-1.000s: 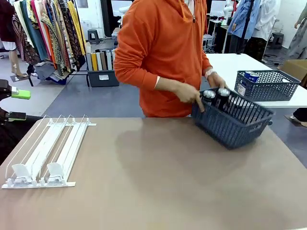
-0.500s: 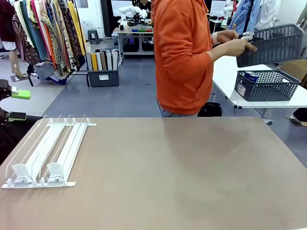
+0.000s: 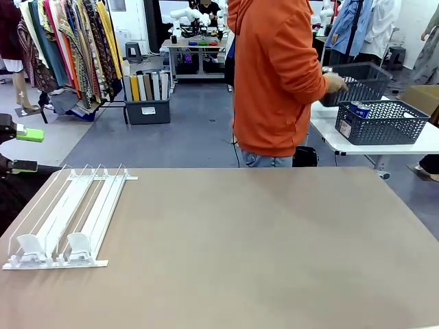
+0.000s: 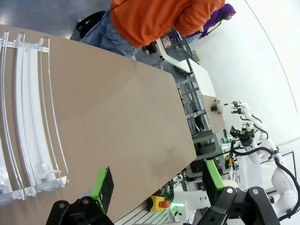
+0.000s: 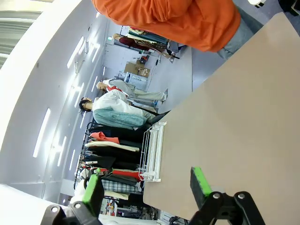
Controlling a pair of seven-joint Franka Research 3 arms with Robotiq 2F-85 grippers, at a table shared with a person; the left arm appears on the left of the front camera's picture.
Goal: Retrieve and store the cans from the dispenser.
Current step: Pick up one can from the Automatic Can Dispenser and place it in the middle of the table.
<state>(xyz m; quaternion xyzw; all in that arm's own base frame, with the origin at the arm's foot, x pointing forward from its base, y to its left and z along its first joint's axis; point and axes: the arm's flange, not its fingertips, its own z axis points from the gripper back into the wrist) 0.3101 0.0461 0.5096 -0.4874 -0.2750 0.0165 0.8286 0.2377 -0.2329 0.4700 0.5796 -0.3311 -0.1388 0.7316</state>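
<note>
Your left gripper (image 4: 157, 190) and right gripper (image 5: 145, 187) both hang with fingers spread, gripping nothing. The dispenser (image 3: 65, 219) lies at the table's (image 3: 260, 260) left edge, lanes bare. The person (image 3: 278, 75) holds a grey basket (image 3: 357, 82) beside another basket (image 3: 381, 123) with a blue can (image 3: 359, 109) on the far white table (image 3: 418, 140)

The brown table (image 3: 260, 253) carries the white dispenser (image 3: 65, 219) at its left edge.

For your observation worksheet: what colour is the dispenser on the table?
White: the dispenser has white rails and pusher plates, clearest in the front view.
</note>
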